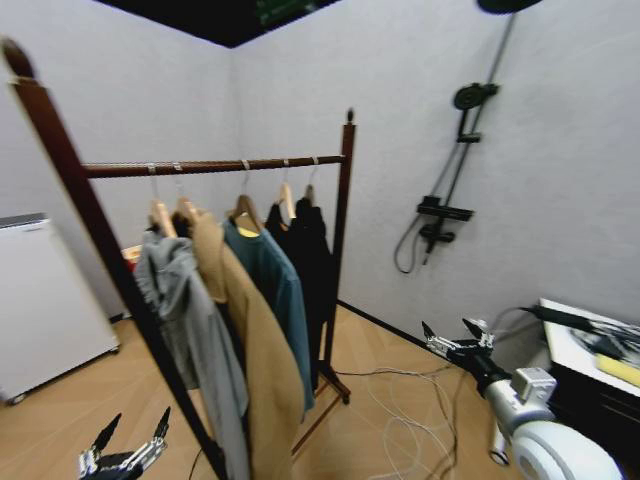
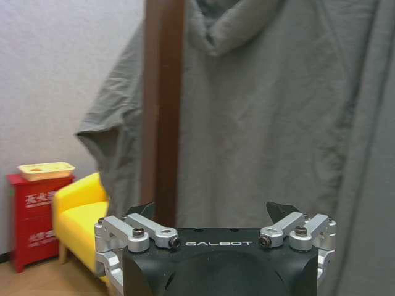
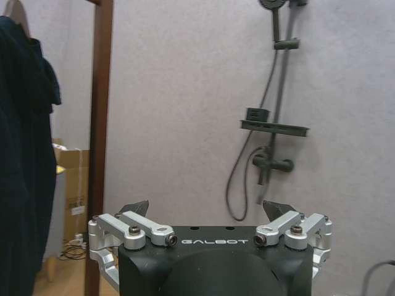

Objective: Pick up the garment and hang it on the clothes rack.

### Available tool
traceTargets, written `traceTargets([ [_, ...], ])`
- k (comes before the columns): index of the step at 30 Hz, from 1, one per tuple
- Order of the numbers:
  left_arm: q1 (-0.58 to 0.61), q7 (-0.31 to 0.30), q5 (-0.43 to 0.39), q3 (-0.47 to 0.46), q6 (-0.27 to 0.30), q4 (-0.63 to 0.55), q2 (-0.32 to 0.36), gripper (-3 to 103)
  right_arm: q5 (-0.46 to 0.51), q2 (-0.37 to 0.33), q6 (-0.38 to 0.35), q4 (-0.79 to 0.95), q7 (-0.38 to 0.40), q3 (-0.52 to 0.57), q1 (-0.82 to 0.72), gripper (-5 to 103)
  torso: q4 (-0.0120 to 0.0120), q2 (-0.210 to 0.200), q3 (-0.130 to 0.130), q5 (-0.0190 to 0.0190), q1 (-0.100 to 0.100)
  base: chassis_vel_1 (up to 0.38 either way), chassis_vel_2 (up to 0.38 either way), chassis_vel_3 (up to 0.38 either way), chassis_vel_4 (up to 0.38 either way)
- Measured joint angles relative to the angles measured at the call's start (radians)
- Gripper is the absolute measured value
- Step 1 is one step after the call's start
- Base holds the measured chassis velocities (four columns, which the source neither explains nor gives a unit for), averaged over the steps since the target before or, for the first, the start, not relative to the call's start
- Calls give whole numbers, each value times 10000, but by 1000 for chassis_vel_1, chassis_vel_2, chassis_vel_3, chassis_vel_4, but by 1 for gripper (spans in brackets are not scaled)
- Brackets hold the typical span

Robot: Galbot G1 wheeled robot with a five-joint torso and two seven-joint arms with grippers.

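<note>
1. Right gripper (image 1: 453,335) sits low at about 4 o'clock in the head view, arm reaching forward over the floor, fingers spread wide and holding nothing; in its own wrist view (image 3: 208,208) both dark fingertips stand well apart.
2. Left gripper (image 1: 128,432) is at about 7 o'clock, low by the near post's foot, fingers wide and empty; its wrist view (image 2: 212,211) faces the grey hoodie (image 2: 278,123) up close.
3. Garment (image 1: 310,265), black and limp, hangs on a hanger at the far end of the clothes rack (image 1: 210,166), just beside the far post, roughly dead centre of the head view.
4. Next along the rod toward the camera: teal-blue shirt (image 1: 278,290), tan coat (image 1: 255,360), then grey hoodie (image 1: 195,330) nearest.
5. Right wrist view shows the garment (image 3: 24,166) as a dark mass beside the rack's post (image 3: 99,123).
6. Shower fitting (image 1: 450,180) on the wall at 2 o'clock; white cabinet (image 1: 45,300) at 9 o'clock.
7. Yellow chair (image 2: 80,219) and red box (image 2: 31,216) are beyond the hoodie in the left wrist view.
</note>
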Motion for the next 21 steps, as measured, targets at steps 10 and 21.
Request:
traceTargets([
  [10, 0, -1, 0, 0, 0, 0, 0, 100, 22, -99, 0, 195, -54, 150, -82, 100, 1, 1, -1, -5, -3, -2, -272, -253, 12],
  [21, 0, 3, 0, 0, 0, 0, 0, 100, 39, 70, 117, 394, -78, 121, -187, 100, -1, 4, -3, -2, -8, 19, -272, -281, 33],
])
